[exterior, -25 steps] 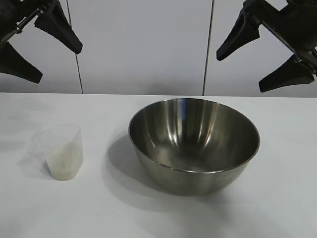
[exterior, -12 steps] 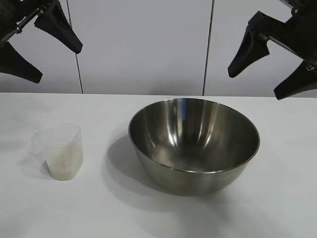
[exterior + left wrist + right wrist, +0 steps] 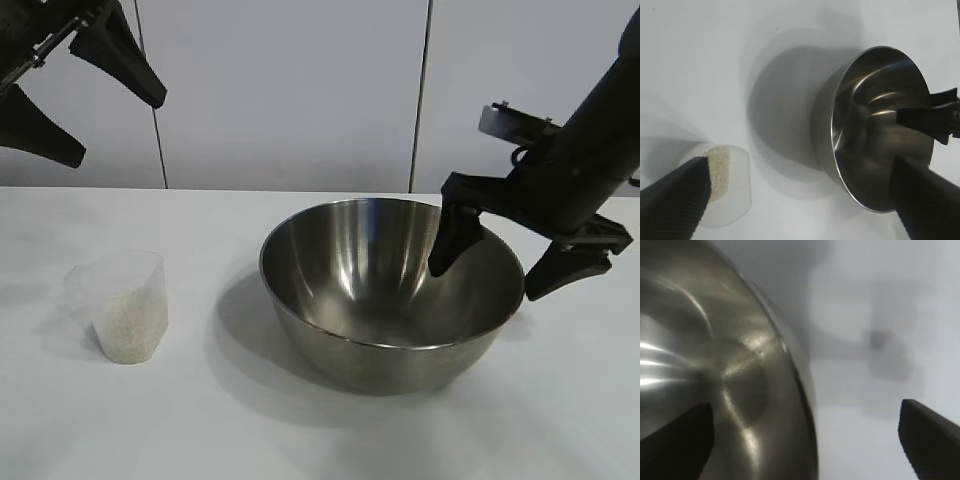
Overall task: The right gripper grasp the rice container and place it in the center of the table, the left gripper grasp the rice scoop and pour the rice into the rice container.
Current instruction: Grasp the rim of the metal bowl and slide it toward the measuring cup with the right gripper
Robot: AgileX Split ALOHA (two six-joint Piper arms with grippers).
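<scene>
The right gripper [image 3: 497,270] stands wide open astride the bowl [image 3: 390,290] rim, 1 finger inside; it should sink squarely, then close firmly; the left gripper [image 3: 75,100] waits open.

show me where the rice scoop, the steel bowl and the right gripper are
rice scoop [image 3: 122,305]: exterior view, side wall.
steel bowl [image 3: 350,275]: exterior view, inner wall.
right gripper [image 3: 498,268]: exterior view, midway between the fingers, straddling the bowl's rim.

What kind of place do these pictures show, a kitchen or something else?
Probably a robot test bench, not a kitchen: a bare white table before plain pale wall panels, holding only a steel bowl and a small cup of rice, with two black robot arms above.
</scene>
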